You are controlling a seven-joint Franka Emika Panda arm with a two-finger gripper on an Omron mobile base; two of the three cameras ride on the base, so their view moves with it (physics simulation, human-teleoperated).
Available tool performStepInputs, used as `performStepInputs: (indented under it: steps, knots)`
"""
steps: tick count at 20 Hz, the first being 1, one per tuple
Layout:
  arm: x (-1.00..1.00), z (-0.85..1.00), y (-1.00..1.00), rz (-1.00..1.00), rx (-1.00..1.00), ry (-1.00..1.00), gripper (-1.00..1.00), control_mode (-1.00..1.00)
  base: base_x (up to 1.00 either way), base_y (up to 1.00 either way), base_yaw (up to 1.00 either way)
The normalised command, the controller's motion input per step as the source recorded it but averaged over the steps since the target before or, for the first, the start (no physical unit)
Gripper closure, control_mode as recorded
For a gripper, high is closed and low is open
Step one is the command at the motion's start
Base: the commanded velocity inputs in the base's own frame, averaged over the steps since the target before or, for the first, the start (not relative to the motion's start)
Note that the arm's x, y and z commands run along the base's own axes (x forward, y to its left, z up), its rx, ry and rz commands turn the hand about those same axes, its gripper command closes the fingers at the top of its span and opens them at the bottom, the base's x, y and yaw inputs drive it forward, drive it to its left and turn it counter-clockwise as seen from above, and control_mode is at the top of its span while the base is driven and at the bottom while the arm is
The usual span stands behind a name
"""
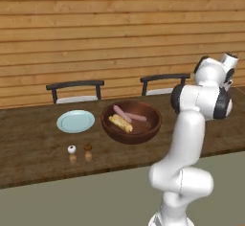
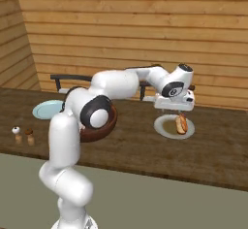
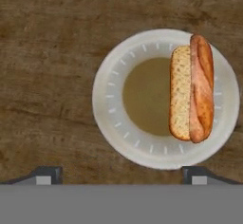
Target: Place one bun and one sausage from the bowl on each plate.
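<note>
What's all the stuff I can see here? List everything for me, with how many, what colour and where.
bowl: one, dark reddish-brown, mid-table.
bun in bowl: one, yellow-tan.
sausage in bowl: two, pinkish-red.
empty plate: one, pale blue-grey, left of bowl.
filled plate: one, pale, below the gripper.
bun on plate: one, tan.
sausage on plate: one, reddish-brown, against that bun.
shakers: two, white-topped and brown-topped, near table front.
chairs: two, dark, behind table.
table: one, dark wood.
wall: wooden planks.
gripper: one, open, above filled plate.

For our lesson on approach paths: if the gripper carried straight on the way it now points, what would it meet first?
Probably the plate. The open gripper points straight down at it, with its tips straddling the near rim. The bun and sausage lie off to one side.
</note>
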Motion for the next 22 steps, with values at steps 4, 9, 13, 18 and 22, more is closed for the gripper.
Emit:
performStepInputs:
  steps: [4,9,13,18,22]
  knots:
    - [0.0,0.5,1.0,0.28,0.04,-0.12,-1.0,-1.0,0.0,0.0,0.0]
    - [0.0,0.14,1.0,0.3,-0.18,-0.16,-1.0,-1.0,0.0,0.0,0.0]
    - [0.0,0.18,1.0,0.27,-0.04,-0.01,-1.0,-1.0,0.0,0.0,0.0]
    - [0.0,0.12,1.0,0.27,0.0,0.01,-1.0,-1.0,0.0,0.0,0.0]
    - [-0.06,0.0,1.0,0.27,-0.13,0.02,-1.0,-1.0,0.0,0.0,0.0]
